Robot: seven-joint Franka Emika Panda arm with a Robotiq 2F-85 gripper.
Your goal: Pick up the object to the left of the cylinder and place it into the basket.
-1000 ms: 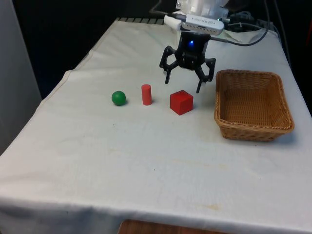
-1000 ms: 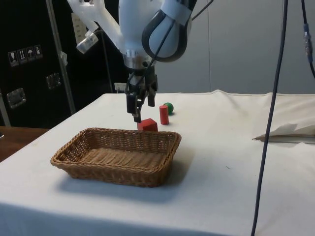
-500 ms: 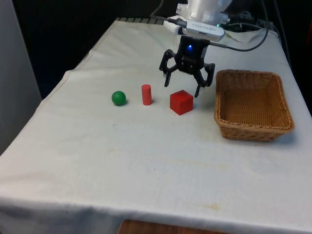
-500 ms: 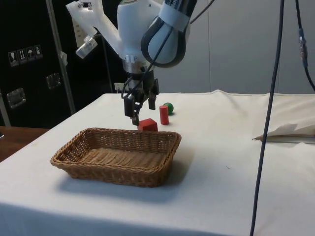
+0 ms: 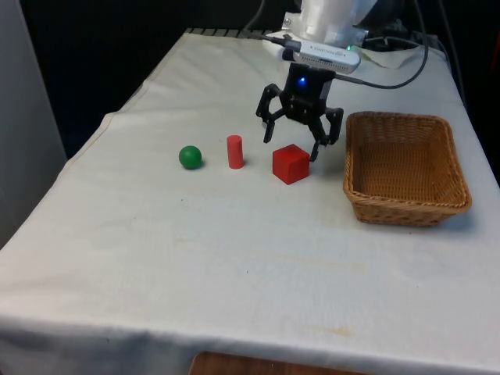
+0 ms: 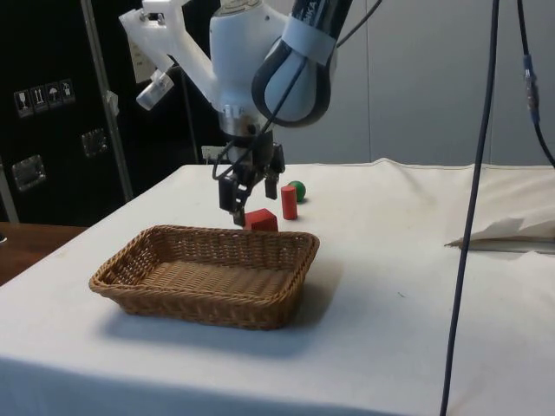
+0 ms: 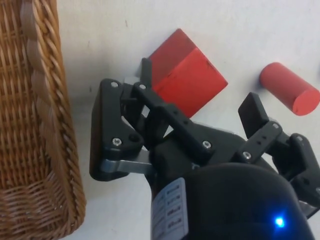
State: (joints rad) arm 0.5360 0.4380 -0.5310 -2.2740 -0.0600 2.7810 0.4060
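- The white arm reaches down from the table's far end, its gripper (image 5: 294,140) hanging just above and behind the red cube (image 5: 291,164).
- The fingers (image 7: 252,111) are spread wide, holding nothing.
- The green ball (image 5: 190,157) lies toward the table's left edge in the front view, beside the red cylinder (image 5: 234,151).
- The wrist view shows the basket (image 7: 35,120) rim close beside the gripper.

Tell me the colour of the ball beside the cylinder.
Green. The ball shows best in the front view, on the front view's left of the red cylinder.
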